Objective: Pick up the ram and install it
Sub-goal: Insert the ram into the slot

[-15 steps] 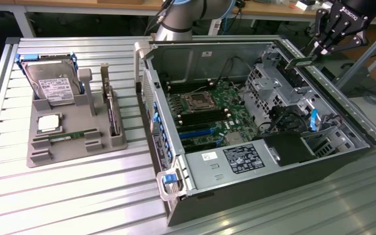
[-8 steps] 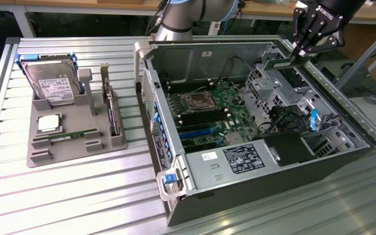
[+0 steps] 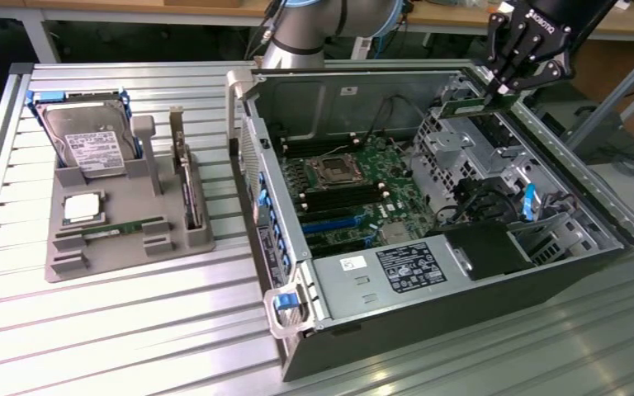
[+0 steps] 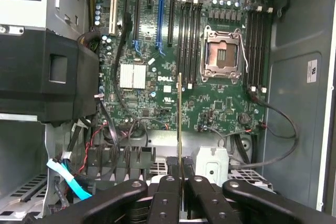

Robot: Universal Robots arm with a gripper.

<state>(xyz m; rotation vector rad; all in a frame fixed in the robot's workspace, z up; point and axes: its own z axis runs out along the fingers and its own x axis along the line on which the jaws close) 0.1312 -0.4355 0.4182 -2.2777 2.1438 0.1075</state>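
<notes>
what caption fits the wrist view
Fingers shut on the ram, held edge-on above the open case.

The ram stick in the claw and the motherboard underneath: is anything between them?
In the exterior view, the gripper holds the ram above the open case; the case's metal frame lies between it and the motherboard.

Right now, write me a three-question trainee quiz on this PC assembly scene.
1. True or false: the gripper is shut on the ram.
2. The ram is: A) in the grey tray, B) held above the open case, C) seated in a slot.
3. What lies in the CPU socket?

Key: 1 true. 2 B. 3 Nothing; it looks bare, while the silver processor sits on the tray.
</notes>
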